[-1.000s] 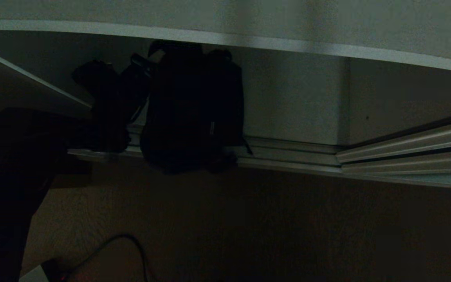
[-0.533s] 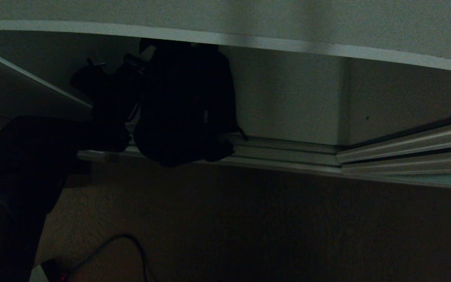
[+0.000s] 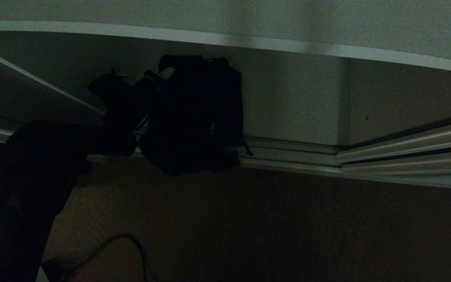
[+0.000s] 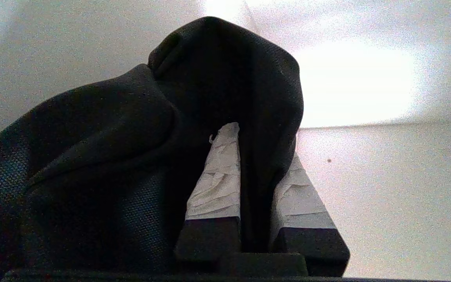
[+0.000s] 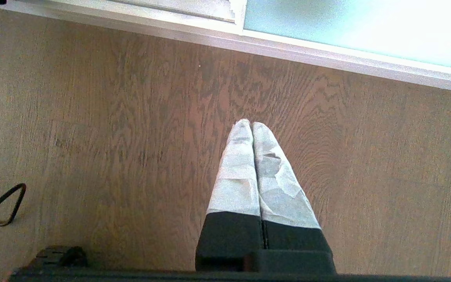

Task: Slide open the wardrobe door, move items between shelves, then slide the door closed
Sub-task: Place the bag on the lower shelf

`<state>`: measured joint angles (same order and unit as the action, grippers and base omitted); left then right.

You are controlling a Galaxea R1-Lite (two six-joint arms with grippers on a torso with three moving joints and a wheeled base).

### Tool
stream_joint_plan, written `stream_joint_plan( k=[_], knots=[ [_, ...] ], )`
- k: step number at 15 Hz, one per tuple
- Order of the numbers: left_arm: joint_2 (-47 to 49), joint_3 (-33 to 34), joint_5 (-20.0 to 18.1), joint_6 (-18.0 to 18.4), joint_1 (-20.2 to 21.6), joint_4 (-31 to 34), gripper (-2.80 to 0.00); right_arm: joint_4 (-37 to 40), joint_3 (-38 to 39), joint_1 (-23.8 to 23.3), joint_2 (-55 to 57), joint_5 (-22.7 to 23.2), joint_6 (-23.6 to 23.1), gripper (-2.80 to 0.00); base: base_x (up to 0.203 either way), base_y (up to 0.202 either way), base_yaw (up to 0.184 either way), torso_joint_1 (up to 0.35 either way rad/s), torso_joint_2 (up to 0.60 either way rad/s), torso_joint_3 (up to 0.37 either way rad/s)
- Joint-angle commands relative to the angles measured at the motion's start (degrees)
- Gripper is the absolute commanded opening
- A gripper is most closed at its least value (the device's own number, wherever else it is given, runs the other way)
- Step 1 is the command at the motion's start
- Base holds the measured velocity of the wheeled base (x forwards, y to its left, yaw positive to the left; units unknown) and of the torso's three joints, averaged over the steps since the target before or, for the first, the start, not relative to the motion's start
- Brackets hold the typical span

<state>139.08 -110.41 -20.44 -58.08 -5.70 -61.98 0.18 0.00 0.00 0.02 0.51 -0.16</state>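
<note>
The black bag (image 3: 194, 117) is pinched by its strap (image 4: 257, 129) in the left gripper (image 4: 255, 156), hung under the shelf's front edge (image 3: 249, 41) for transfer, while the right gripper (image 5: 252, 127), clamped empty, is parked over the floor (image 5: 92, 117).

Floor (image 5: 131, 117): brown wood-grain boards, spreading across the near ground up to the wardrobe's foot.
Cable (image 3: 112, 244): thin, black, arching over the floor at the near left.
Floor track (image 3: 405, 150): pale metal rails, far right.
</note>
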Motion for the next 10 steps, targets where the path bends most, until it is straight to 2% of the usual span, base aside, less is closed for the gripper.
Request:
stream_joint_plan(
  k=[1,3,7,10],
  knots=[
    [0.31,-0.24,-0.19,-0.37,-0.52,-0.50,-2.80,0.00,0.06,0.00,-0.02,0.02,-0.02,-2.80,0.000,0.000,0.000,0.000,0.00,0.000],
    [0.63,-0.33,-0.37,-0.45,-1.11,-0.86,-2.80,0.00,0.00,0.00,-0.02,0.02,-0.02,-2.80,0.000,0.000,0.000,0.000,0.00,0.000],
    [1.28,-0.42,-0.51,-1.56,-3.29,-7.10,-2.80,0.00,0.00,0.00,-0.02,0.02,-0.02,-2.80,0.000,0.000,0.000,0.000,0.00,0.000],
    [1.45,-0.49,-0.83,-2.12,-3.35,-7.25,-2.80,0.00,0.00,0.00,-0.02,0.02,-0.02,-2.80,0.000,0.000,0.000,0.000,0.00,0.000]
  ],
)
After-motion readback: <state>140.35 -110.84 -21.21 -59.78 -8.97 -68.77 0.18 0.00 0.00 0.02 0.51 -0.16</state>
